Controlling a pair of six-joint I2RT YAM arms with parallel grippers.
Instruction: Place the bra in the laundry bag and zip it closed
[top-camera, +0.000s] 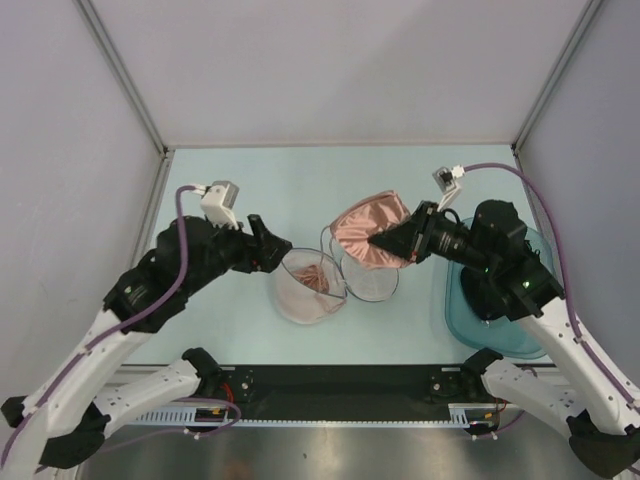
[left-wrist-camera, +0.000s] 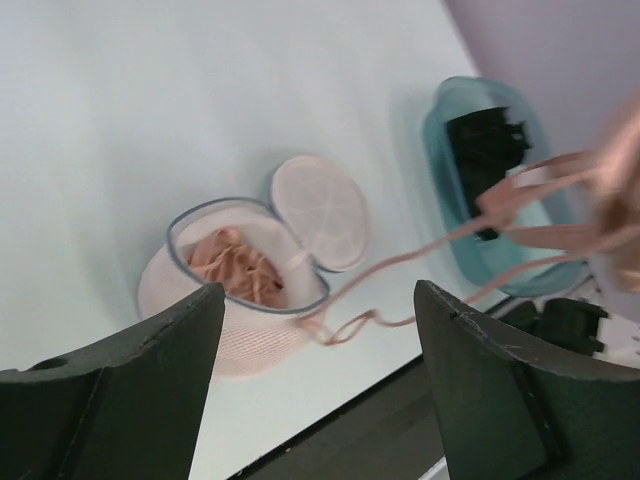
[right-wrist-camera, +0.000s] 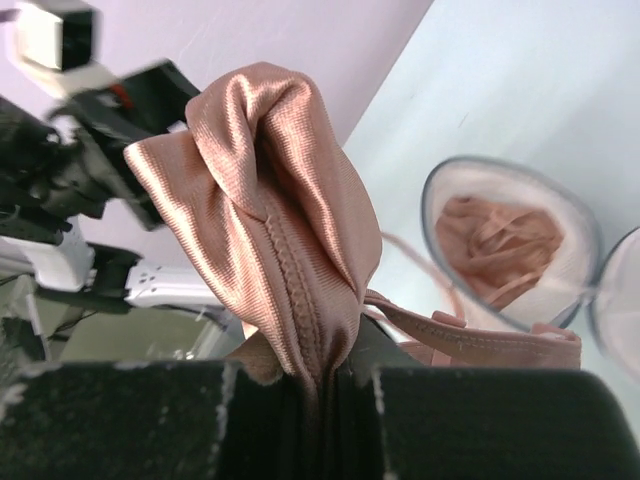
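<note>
Right arm (top-camera: 505, 262) aloft with bra (top-camera: 362, 236)

The far half of the pale tabletop (top-camera: 300, 185) is free. Mid-table, the round white mesh laundry bag (top-camera: 305, 292) stands open, its right half overhung by the salmon-pink satin bra (top-camera: 362, 235). The translucent teal plastic basin (top-camera: 470, 325) blocks the right.
</note>
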